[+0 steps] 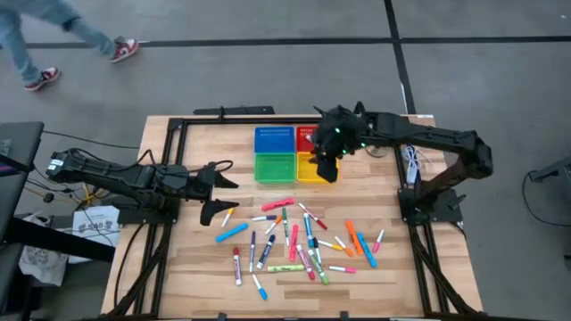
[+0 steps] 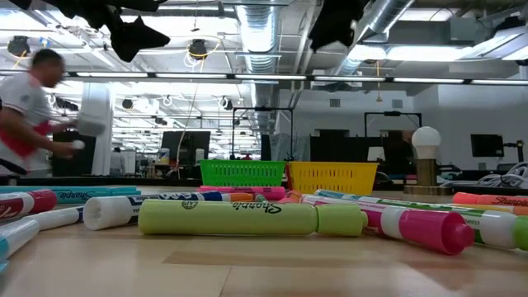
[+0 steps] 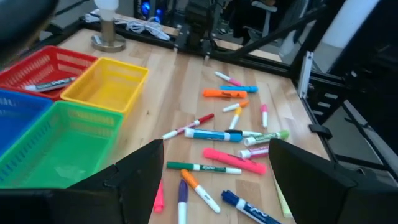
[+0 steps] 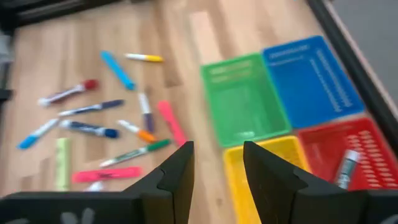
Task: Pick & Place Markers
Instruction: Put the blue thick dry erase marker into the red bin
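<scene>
Item: markers [image 1: 294, 239], lying scattered at the table's six o'clock, awaiting sorting.

Left gripper [image 1: 214, 192]: I am holding it at nine o'clock, fingers wide apart and empty, presumably lining up a pick.

Right gripper [image 4: 217, 174]: I am hovering it over the yellow tray [image 1: 310, 168] at twelve o'clock, fingers narrowly apart, nothing between them.

The wrist views are showing one marker lying inside the red tray [image 4: 348, 143]; the high view is partly hiding it.

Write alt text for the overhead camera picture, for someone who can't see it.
Seen from above, a wooden table has many colored markers scattered across its near half and four square trays, blue, red, green and yellow, at the far edge. The right gripper hovers over the yellow tray; the left gripper hangs open beside the markers.
</scene>
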